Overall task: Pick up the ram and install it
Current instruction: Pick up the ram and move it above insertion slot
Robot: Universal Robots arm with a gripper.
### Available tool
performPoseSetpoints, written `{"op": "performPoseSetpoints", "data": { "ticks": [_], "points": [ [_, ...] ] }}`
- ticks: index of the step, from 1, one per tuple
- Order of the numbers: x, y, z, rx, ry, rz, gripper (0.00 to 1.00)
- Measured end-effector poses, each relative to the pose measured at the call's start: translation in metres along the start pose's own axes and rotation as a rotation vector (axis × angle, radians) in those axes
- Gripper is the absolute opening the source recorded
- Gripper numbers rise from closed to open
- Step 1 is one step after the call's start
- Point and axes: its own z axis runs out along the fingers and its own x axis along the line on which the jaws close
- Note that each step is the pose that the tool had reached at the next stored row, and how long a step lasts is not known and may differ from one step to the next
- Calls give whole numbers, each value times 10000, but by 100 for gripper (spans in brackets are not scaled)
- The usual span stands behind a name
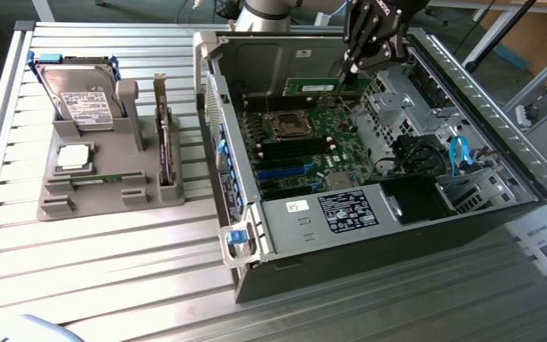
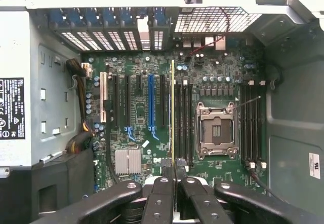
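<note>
Gripper [image 1: 352, 69] pinching the ram [image 1: 313, 86]
Thin, flat and green, it is hovering edge-down above long black slots [image 2: 185, 117] on the motherboard [image 2: 136, 115].

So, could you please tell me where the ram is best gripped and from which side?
Pinch the ram across its two flat faces near the upper edge, coming from above. It is a thin board standing on edge, so only the faces give broad parallel surfaces, and the edge facing the motherboard should probably stay free. The gripper holds it so now.
</note>
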Motion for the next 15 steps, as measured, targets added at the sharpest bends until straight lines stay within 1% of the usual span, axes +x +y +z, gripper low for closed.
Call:
{"op": "performPoseSetpoints", "data": {
  "ticks": [7, 15],
  "points": [
    [-21, 2, 2, 1, 0, -1, 12],
    [-103, 3, 7, 0, 1, -1, 12]
  ]
}}
